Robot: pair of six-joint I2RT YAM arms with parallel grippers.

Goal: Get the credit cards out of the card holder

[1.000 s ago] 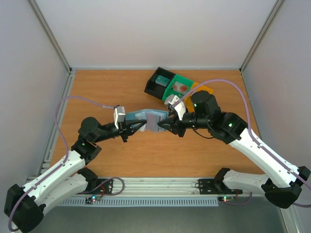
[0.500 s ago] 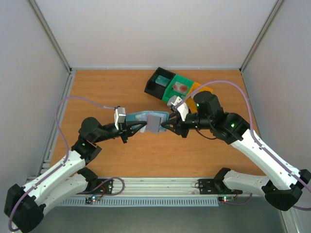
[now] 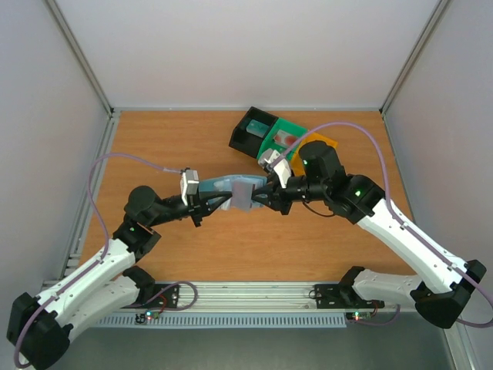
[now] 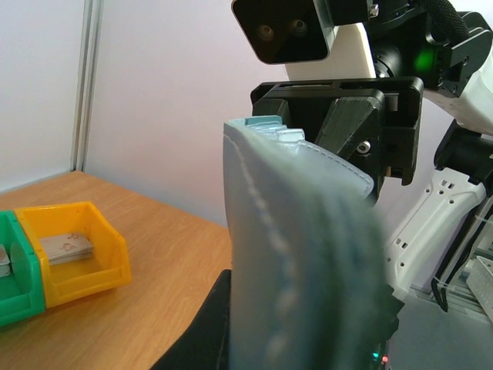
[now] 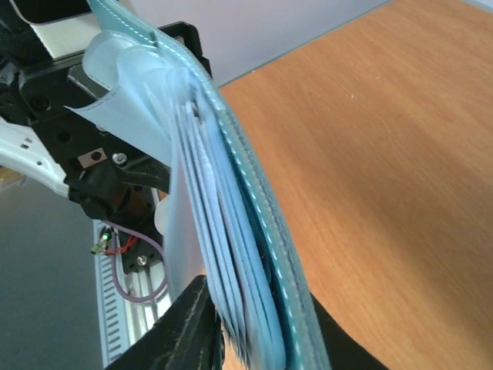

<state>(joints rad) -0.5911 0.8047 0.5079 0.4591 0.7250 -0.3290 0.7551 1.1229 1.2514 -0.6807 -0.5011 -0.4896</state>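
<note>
The light blue soft bifold card holder [image 3: 231, 187] hangs in the air at the middle of the top view, above the wooden tabletop [image 3: 192, 139], stretched between the two arms. The left gripper [image 3: 216, 202] is clamped on its left end. The right gripper [image 3: 263, 197] has its fingers closed over the layered right edge; whether they also pinch a card inside cannot be told.

In the left wrist view the holder stands edge-on and fills the centre. Pale teal parts of the holder itself show at its top edge, and the full number of credit cards in the pockets cannot be counted.

Three bins sit touching in a slanted row at the upper centre of the top view: one black plastic bin [image 3: 248, 135], one green plastic bin [image 3: 283, 140] and one orange plastic bin [image 3: 326, 143], just behind the right arm's wrist. Bare wood lies open at the upper left, the far right and in the lower middle between the arms. White walls [image 3: 231, 54] close the table on three sides, and an aluminium rail [image 3: 254, 297] runs along the bottom edge.
</note>
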